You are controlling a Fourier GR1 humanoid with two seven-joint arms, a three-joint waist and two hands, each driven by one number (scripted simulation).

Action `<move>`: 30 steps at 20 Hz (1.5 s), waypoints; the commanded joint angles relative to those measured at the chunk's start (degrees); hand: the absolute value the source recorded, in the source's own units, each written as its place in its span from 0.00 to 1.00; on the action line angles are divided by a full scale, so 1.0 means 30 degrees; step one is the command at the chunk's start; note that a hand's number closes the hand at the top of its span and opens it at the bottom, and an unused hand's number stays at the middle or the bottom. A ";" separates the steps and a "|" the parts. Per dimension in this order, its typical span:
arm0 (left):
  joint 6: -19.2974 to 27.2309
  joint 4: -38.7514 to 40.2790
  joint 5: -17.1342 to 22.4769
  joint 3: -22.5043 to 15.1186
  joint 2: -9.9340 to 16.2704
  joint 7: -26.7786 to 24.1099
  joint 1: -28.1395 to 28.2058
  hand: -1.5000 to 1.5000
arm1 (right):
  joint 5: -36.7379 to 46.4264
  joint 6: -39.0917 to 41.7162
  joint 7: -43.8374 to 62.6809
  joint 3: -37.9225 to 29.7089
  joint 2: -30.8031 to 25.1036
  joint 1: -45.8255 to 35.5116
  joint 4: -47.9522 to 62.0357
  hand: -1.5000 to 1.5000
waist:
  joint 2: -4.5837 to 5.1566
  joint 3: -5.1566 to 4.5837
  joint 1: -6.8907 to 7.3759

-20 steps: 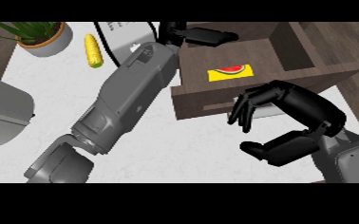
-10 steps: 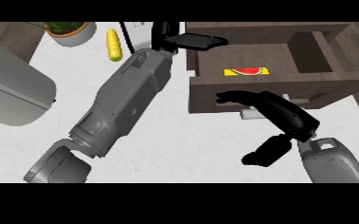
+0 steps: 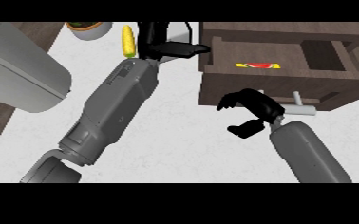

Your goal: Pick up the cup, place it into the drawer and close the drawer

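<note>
A dark wooden drawer (image 3: 231, 88) stands open at the upper right. A small yellow and red object (image 3: 258, 66) lies inside it; I cannot tell whether it is the cup. My right hand (image 3: 256, 107) sits against the drawer's front panel, just left of the grey handle (image 3: 303, 108). Its fingers are bent and spread from the thumb, with nothing between them. My left hand (image 3: 168, 48) reaches along the counter to the drawer's left wall, fingers stretched out and holding nothing.
A yellow corn cob (image 3: 128, 41) lies on the white counter (image 3: 175, 142) beside my left hand. A potted plant (image 3: 88, 29) stands at the back left. A large grey appliance (image 3: 28, 76) fills the left side.
My right hand has moved left and closer to the drawer front, with its fingers bent more. The whole scene has shifted in view. My left hand has drawn back left from over the drawer.
</note>
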 commanded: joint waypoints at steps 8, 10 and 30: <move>-0.2032 -0.2989 0.0441 0.0067 0.2231 0.1382 0.2510 0.00 | 0.0097 -0.3585 -0.4533 -0.3544 0.0551 -0.5897 0.9556 1.00 | 0.0208 0.0058 0.1498; -0.2007 -0.3038 0.0376 -0.0058 0.1898 0.0995 0.3084 0.00 | -0.0448 -0.3109 -0.5149 -0.4528 -0.0608 -0.7028 1.0416 1.00 | 0.0383 0.0070 0.1658; -0.3992 -0.4793 0.0423 -0.0522 0.3093 0.1467 0.4753 0.00 | -0.2790 -0.1660 -0.4008 -0.7274 -0.2984 -0.9759 1.1124 1.00 | 0.0745 0.0040 0.3292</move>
